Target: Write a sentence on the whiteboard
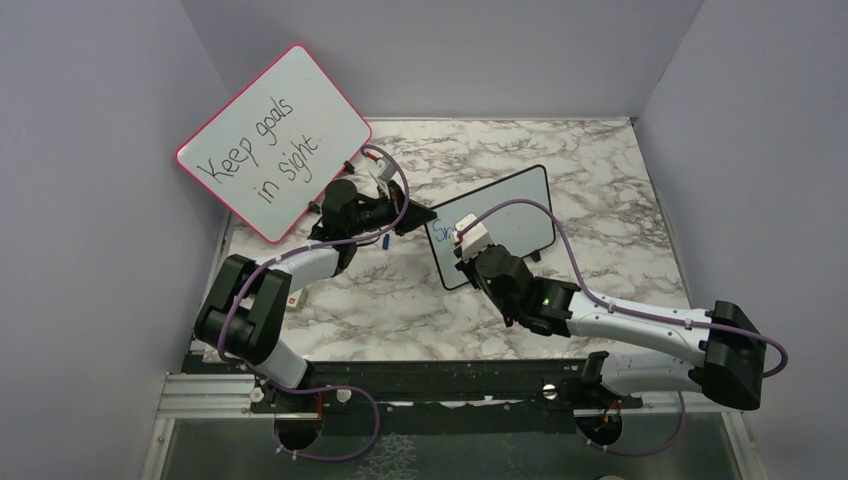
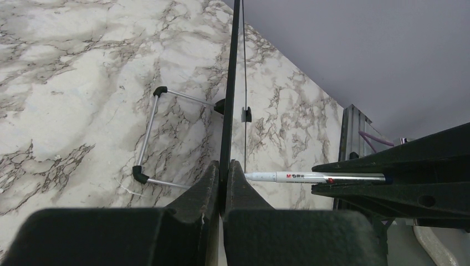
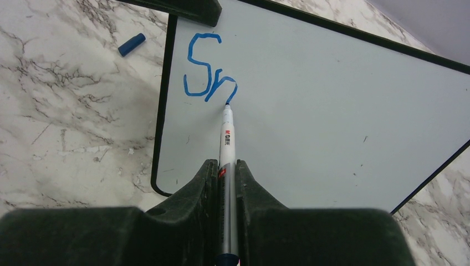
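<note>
Whiteboard (image 1: pixel 515 215) is standing propped mid-frame on the table (image 1: pixel 600 160); looking light, thin, stiff, likely tipping under pen pressure, so best gripped at the frame. Left end effector (image 2: pixel 224 173) is clamping its edge; right end effector (image 3: pixel 227 166) is pinching the marker (image 3: pixel 226 130), tip touching the sentence (image 3: pixel 206 72). Only left wrist view is showing the wire stand (image 2: pixel 152 136).

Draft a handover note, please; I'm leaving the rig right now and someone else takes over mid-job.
Left hand: shut on the whiteboard at its black frame edge.
Right hand: shut on the marker, tip touching the board.
The whiteboard stands propped on the marble table; a blue cap lies beside it.
Done: the sentence has a blue "S" and the start of a second letter.
Left: all the other letters.
</note>
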`<action>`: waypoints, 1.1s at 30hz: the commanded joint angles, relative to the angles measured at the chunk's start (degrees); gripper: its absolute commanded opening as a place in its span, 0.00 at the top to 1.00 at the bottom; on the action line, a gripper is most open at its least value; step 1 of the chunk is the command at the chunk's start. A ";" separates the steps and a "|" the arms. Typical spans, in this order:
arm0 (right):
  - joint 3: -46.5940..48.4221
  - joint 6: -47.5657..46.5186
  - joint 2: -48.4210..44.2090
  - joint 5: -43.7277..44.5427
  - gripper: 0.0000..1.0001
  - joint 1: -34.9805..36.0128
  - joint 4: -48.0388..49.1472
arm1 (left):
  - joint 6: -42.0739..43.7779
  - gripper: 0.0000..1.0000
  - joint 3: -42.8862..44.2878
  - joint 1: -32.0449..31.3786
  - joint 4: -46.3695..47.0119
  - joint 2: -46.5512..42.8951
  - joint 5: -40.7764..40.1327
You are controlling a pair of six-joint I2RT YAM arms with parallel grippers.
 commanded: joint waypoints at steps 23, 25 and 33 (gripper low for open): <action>-0.80 -2.58 -0.84 2.88 0.99 -0.95 6.87 | 0.17 1.00 0.28 -0.79 -0.46 -0.77 2.45; -0.83 -2.66 -0.76 2.72 0.99 -1.04 7.21 | 0.17 1.00 0.32 -0.79 -0.46 -0.77 2.49; -0.79 -2.61 -0.66 3.36 0.99 -1.55 7.28 | 0.17 1.00 0.24 -0.79 -0.46 -0.86 2.48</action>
